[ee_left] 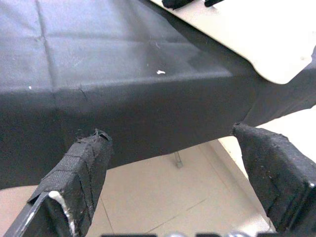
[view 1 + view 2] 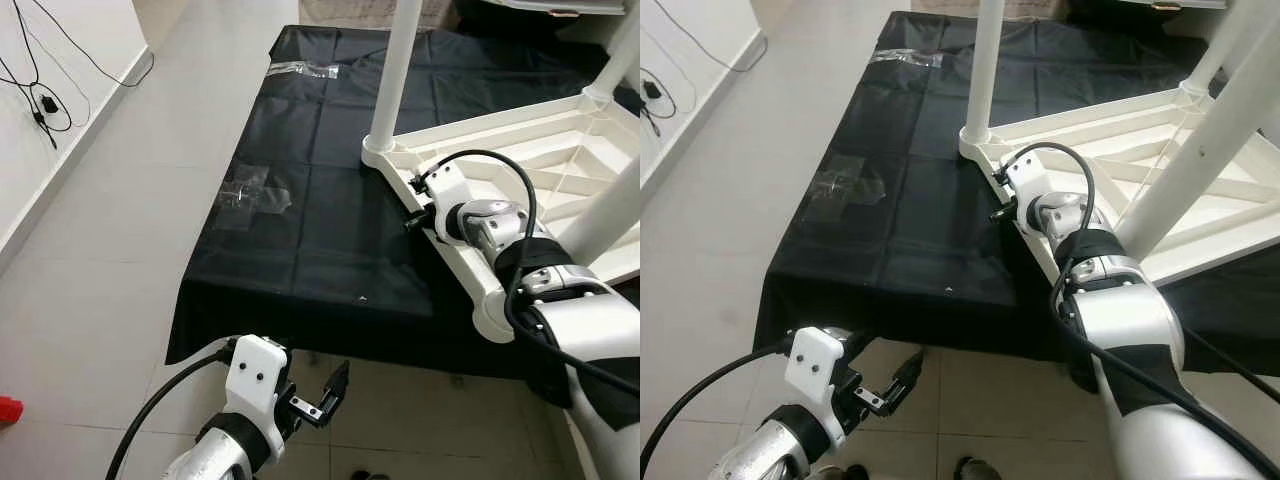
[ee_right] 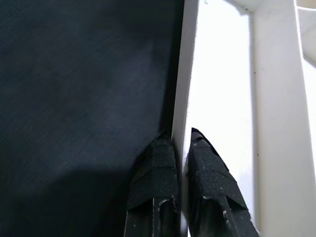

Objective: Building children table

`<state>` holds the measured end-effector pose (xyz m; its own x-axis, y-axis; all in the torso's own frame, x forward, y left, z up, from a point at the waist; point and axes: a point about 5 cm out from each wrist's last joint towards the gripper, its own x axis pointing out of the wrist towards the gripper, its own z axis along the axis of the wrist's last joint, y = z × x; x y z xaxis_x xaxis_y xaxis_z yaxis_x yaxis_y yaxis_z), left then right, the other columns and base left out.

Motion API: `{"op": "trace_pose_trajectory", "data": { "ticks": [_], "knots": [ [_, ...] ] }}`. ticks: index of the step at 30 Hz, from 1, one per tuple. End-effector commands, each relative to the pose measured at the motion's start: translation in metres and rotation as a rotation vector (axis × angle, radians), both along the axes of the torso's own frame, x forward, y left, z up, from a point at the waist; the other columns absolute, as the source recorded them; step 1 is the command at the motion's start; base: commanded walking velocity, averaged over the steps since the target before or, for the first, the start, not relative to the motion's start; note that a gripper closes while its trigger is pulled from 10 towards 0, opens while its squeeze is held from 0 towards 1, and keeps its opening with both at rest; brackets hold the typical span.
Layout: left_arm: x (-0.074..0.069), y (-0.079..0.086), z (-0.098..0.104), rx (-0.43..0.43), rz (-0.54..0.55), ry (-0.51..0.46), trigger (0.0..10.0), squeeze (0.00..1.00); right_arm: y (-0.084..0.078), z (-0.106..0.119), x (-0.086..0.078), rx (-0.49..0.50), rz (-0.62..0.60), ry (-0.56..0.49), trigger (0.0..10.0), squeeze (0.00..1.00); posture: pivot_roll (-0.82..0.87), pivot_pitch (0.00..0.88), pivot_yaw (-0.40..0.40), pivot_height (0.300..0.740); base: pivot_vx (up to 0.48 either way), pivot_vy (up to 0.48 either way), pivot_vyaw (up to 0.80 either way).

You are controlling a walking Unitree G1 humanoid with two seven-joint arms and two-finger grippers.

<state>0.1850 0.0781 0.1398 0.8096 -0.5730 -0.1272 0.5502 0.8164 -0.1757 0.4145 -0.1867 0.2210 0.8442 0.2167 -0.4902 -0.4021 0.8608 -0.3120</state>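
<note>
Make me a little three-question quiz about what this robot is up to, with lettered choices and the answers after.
1. Where is the right gripper?
A. at the white table's rim
B. on the floor
C. on a plastic bag

2. What colour is the cloth under the table?
A. red
B. black
C. yellow

3. How are the left gripper's fingers?
A. shut on a leg
B. shut on the cloth
C. open, holding nothing

Answers: 1 A, its fingers pinch the upturned table's edge. 2 B, plainly black. 3 C, fingers spread wide before the cloth's hanging edge.
</note>
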Motion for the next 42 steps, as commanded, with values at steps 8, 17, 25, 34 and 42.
{"op": "trace_pose_trajectory", "data": {
  "ticks": [8, 17, 25, 34, 42],
  "knots": [
    [0.004, 0.001, -0.008, 0.021, -0.004, 0.031, 10.0, 0.0, 0.028, -0.029, -0.017, -0.116, 0.463, 0.25, 0.0, 0.0, 0.03, 0.217, -0.034, 0.74, 0.0, 0.0, 0.0],
    [0.006, 0.001, -0.01, 0.019, -0.01, 0.033, 10.0, 0.0, 0.031, -0.035, -0.027, -0.167, 0.697, 0.335, 0.0, 0.0, 0.03, 0.205, -0.041, 0.74, 0.0, 0.0, 0.0],
    [0.006, 0.001, -0.012, 0.019, -0.008, 0.032, 10.0, 0.0, 0.031, -0.028, -0.04, -0.253, 1.003, 0.37, 0.0, 0.0, 0.04, 0.189, -0.05, 0.74, 0.0, 0.0, 0.0],
    [0.007, -0.001, -0.014, 0.017, -0.011, 0.035, 10.0, 0.0, 0.059, -0.012, -0.04, -0.262, 1.169, 0.171, 0.0, 0.0, 0.03, 0.169, -0.059, 0.74, 0.0, 0.0, 0.0],
    [0.008, -0.002, -0.015, 0.01, -0.014, 0.036, 10.0, 0.0, 0.08, -0.001, -0.038, -0.266, 1.191, 0.054, 0.0, 0.0, 0.02, 0.166, -0.058, 0.74, 0.0, 0.0, 0.0]
  ]
}}
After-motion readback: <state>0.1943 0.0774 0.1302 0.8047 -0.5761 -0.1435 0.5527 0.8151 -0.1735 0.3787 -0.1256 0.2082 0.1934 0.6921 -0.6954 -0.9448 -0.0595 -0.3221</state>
